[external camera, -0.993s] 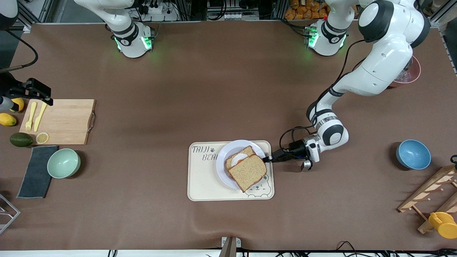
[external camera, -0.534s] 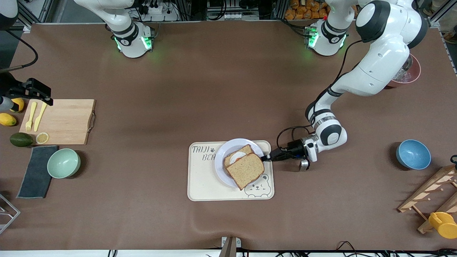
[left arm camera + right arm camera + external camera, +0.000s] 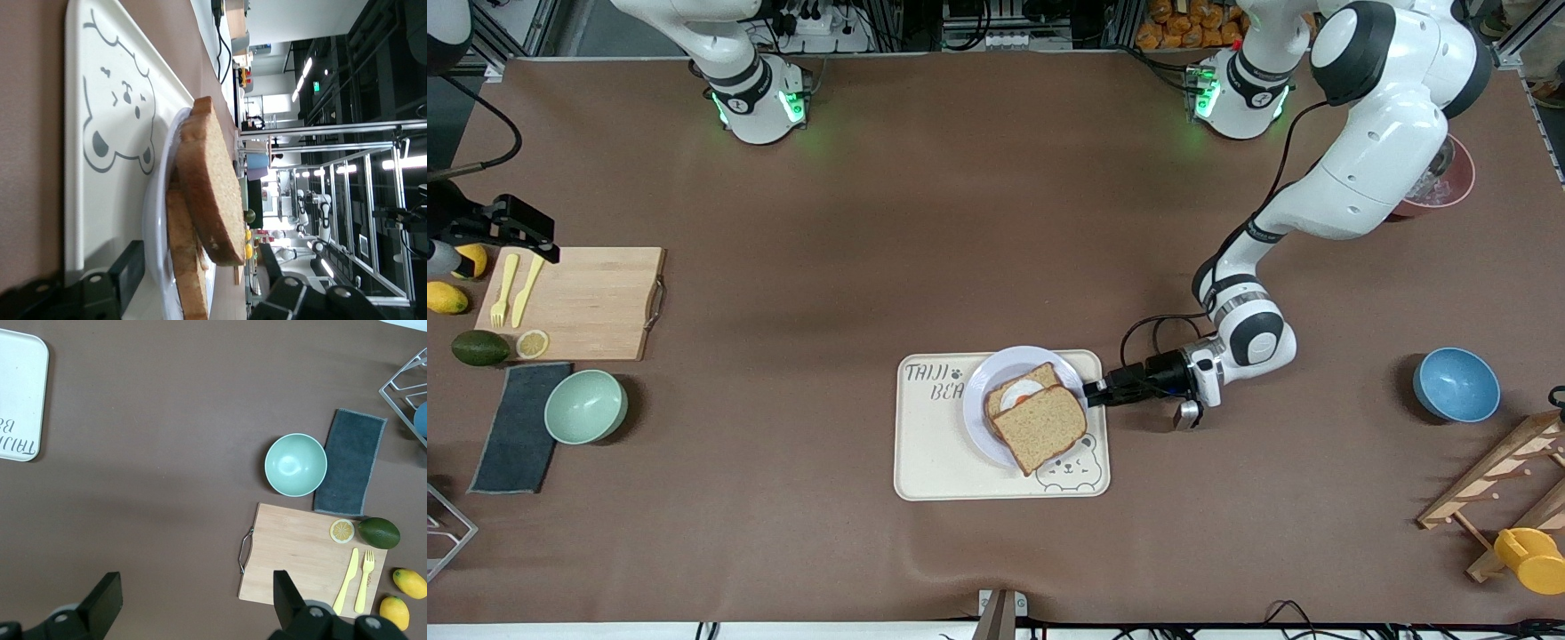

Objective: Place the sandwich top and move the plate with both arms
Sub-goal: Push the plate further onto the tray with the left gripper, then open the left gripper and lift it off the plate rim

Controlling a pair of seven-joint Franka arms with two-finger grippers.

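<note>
The sandwich top (image 3: 1043, 427) (image 3: 210, 193) lies tilted on a darker slice with a fried egg (image 3: 1020, 391), overlapping it partly. Both rest on the plate (image 3: 980, 416) (image 3: 155, 247), which stands on a cream bear-printed tray (image 3: 925, 467) (image 3: 87, 200). My left gripper (image 3: 1092, 391) (image 3: 200, 273) is low at the plate's rim toward the left arm's end. It is open, one finger (image 3: 127, 267) under the rim side and the other clear of the bread. My right gripper (image 3: 516, 227) (image 3: 197, 593) waits high by the cutting board, open and empty.
A wooden cutting board (image 3: 587, 302) with a yellow fork and knife, a mint bowl (image 3: 585, 406) and a grey cloth (image 3: 520, 427) lie at the right arm's end. A blue bowl (image 3: 1456, 384) and a wooden rack (image 3: 1494, 489) stand at the left arm's end.
My left gripper has opened and let go of the sandwich top, which now rests on the egg slice. The right arm has not moved.
</note>
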